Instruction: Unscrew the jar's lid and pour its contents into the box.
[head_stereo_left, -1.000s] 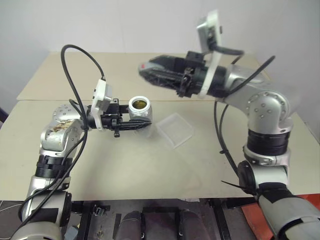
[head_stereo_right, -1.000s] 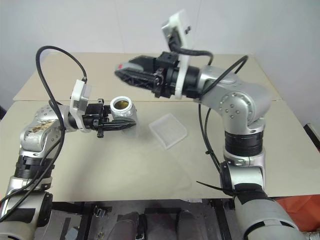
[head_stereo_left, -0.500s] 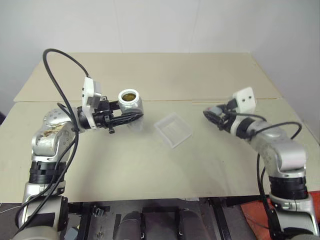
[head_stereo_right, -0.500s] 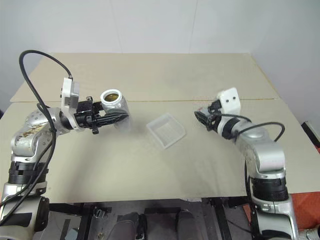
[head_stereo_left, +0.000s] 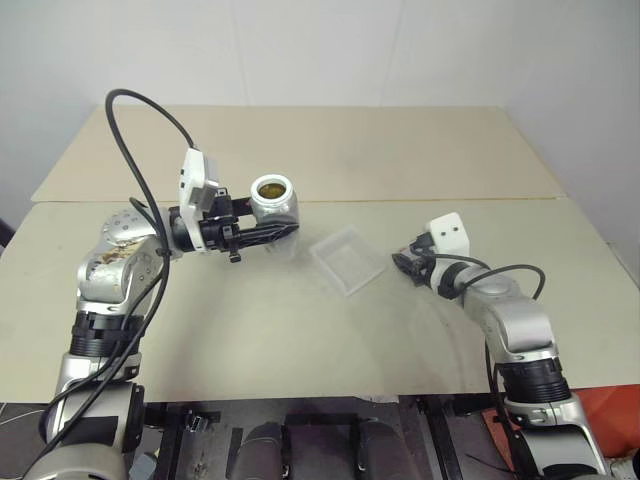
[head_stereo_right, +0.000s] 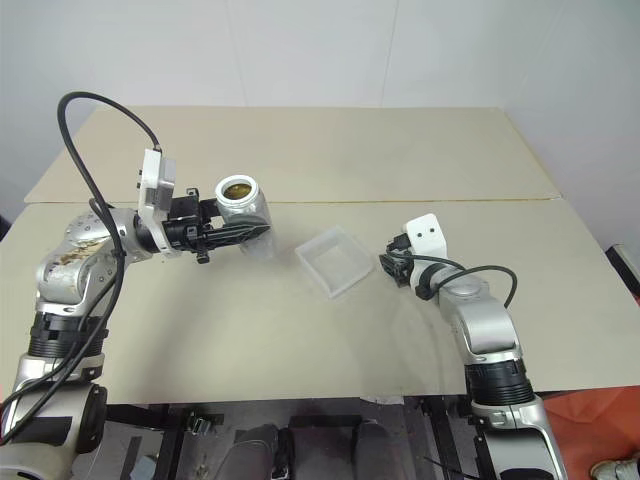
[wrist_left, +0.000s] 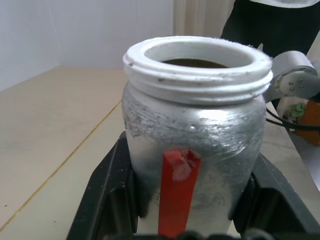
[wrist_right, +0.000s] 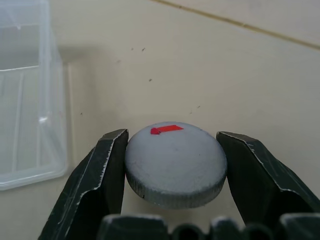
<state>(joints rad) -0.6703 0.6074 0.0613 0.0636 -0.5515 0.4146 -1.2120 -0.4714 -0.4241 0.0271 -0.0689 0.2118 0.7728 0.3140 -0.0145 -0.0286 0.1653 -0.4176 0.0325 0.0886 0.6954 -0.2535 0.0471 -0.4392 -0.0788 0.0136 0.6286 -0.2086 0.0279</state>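
**Now: open jar held up at the left, lid down on the bench at the right**

Left eye view: the left end effector (head_stereo_left: 268, 233) is at the centre left of the frame, pointing toward the middle, and it is closed on the jar (head_stereo_left: 275, 203). The jar stands upright in the grip, above the bench (head_stereo_left: 300, 330), with its mouth open; the contents (head_stereo_left: 271, 188) show as a yellowish-brown patch inside the white rim. The box (head_stereo_left: 348, 259) lies on the bench in the middle of the frame, near the jar, a bit lower and to the right of it. The right end effector (head_stereo_left: 402, 266) is low over the bench just to the right of the box.

Right eye view: the same layout, everything a bit more to the left. The jar is at the upper left of centre, the box at the centre, and the right end effector just beside the right edge of the box.

Left wrist view: the jar is in the centre, between the two black fingers (wrist_left: 107, 195), which press on its sides. A red strip runs down its front, and the contents are dark inside the mouth.

Right wrist view: the lid (wrist_right: 175, 162) lies flat on the bench between the two fingers (wrist_right: 95, 185), its red mark up. The jaws are narrow, close around the lid: one finger touches its edge and the other shows a thin gap. A corner of the box is at the upper left of the frame, near the lid but apart from it.
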